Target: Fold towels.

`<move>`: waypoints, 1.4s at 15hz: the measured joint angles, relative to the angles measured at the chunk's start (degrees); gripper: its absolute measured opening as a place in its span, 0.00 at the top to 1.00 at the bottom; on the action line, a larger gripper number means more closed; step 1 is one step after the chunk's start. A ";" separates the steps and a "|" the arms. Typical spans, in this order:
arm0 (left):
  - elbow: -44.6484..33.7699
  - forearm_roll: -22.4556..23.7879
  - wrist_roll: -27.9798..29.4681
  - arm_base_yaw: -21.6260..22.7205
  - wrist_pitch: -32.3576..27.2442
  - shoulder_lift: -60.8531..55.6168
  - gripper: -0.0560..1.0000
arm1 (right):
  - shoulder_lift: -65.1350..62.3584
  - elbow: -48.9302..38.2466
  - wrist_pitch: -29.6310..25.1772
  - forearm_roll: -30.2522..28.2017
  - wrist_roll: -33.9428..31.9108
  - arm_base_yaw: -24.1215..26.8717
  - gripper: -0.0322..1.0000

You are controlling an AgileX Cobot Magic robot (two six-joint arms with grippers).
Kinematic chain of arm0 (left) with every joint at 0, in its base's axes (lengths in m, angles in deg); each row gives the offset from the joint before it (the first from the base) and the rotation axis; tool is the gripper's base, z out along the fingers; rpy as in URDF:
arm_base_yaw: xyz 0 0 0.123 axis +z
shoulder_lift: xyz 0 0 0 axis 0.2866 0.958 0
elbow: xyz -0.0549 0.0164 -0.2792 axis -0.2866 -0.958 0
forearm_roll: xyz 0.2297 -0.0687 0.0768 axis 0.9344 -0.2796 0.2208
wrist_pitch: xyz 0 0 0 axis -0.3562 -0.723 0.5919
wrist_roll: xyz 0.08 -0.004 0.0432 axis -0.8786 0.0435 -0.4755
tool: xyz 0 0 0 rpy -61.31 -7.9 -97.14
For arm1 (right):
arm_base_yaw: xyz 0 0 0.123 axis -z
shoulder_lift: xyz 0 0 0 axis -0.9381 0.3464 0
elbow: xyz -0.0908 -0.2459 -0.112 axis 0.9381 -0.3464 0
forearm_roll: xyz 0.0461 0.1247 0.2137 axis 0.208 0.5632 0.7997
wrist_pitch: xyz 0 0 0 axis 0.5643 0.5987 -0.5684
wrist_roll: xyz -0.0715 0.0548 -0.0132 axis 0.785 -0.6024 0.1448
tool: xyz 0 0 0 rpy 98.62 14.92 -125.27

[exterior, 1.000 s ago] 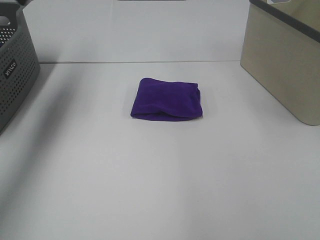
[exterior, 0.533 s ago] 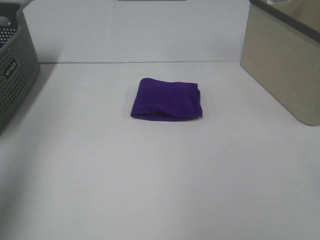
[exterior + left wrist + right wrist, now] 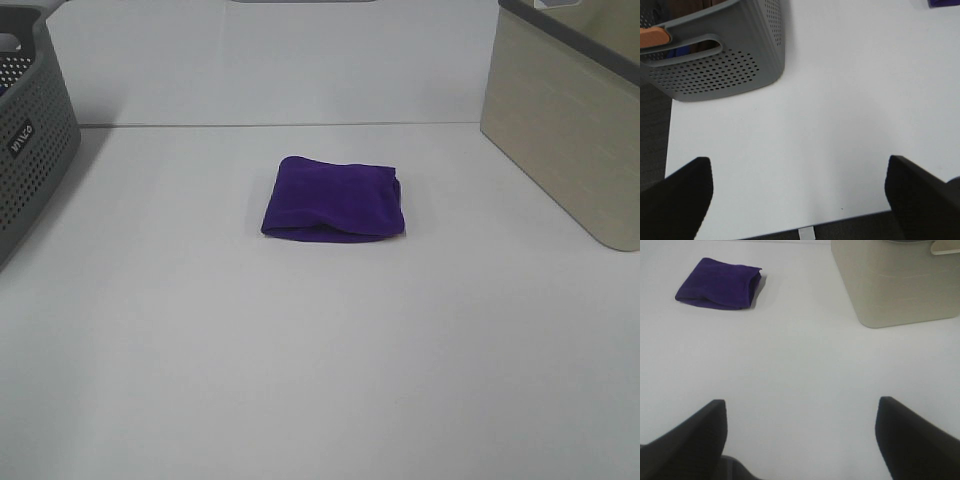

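Nothing moved, towel (image 3: 334, 200) far from end effectors

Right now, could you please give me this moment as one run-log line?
towel: folded, flat mid-table, untouched | left gripper: open, empty, near grey basket | right gripper: open, empty, away from towel

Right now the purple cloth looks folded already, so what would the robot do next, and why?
Probably leave the towel where it is: it lies folded between the grey basket and beige bin; both grippers are open and empty.
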 joint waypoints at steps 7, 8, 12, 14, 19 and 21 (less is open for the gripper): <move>-5.04 -4.64 4.30 -0.17 -1.20 -12.43 0.15 | -5.96 -7.96 4.64 -0.97 4.53 0.00 0.20; -6.02 -6.25 3.32 -0.17 0.97 -12.43 0.15 | -5.96 -8.25 4.76 -1.03 4.58 0.00 0.20; -8.08 -6.19 3.21 -0.80 6.19 -12.49 0.15 | -5.96 -8.25 4.81 -0.40 4.76 0.00 0.20; -8.14 -5.96 3.38 -2.29 6.47 -12.49 0.16 | -5.96 -8.25 4.81 -0.34 4.81 0.00 0.20; -8.14 -6.07 4.41 -2.92 6.53 -12.49 0.17 | -5.96 -8.25 4.81 -0.11 4.81 0.00 0.20; -8.14 -6.25 4.70 -2.92 6.65 -12.49 0.17 | -5.96 -8.25 4.81 0.06 4.81 0.92 0.20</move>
